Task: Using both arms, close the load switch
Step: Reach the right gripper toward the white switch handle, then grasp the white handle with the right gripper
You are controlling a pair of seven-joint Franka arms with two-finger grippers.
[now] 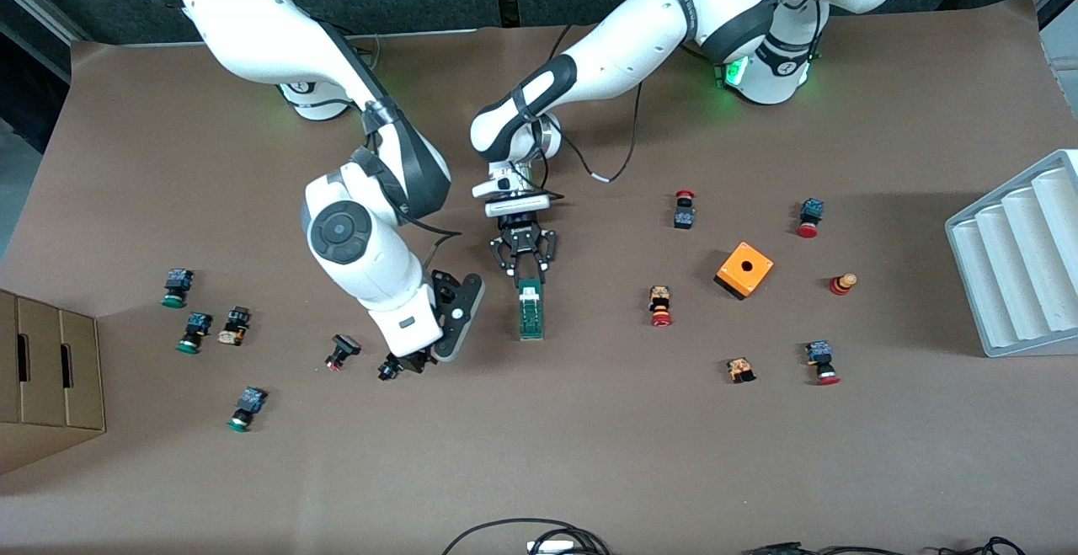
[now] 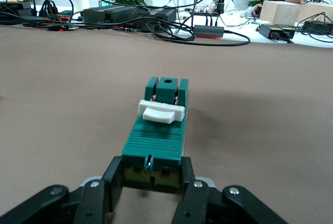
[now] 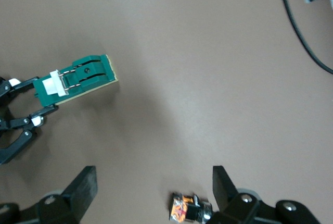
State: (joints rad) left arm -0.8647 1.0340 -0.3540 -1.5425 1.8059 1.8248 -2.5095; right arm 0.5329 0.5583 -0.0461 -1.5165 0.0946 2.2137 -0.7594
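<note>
The load switch (image 1: 530,311), mid-surface, is grasped at one end by the left gripper (image 1: 527,273); the right gripper (image 1: 421,360), fingers released beside it, should be brought squarely onto the white lever (image 2: 162,111)

white jointed arms, black bands, dangling black cables, green base lights.

Table (image 1: 589,454) covered in brown paper. Landmark: the orange box (image 1: 744,269) (hole in top), toward the left arm's end. Load switch (image 1: 530,309) lies flat, beside the box toward the right arm's end. Push-buttons (image 1: 660,306) scattered around the box. White ridged tray (image 1: 1023,256) and cardboard box (image 1: 46,378) at the table's two ends.
</note>
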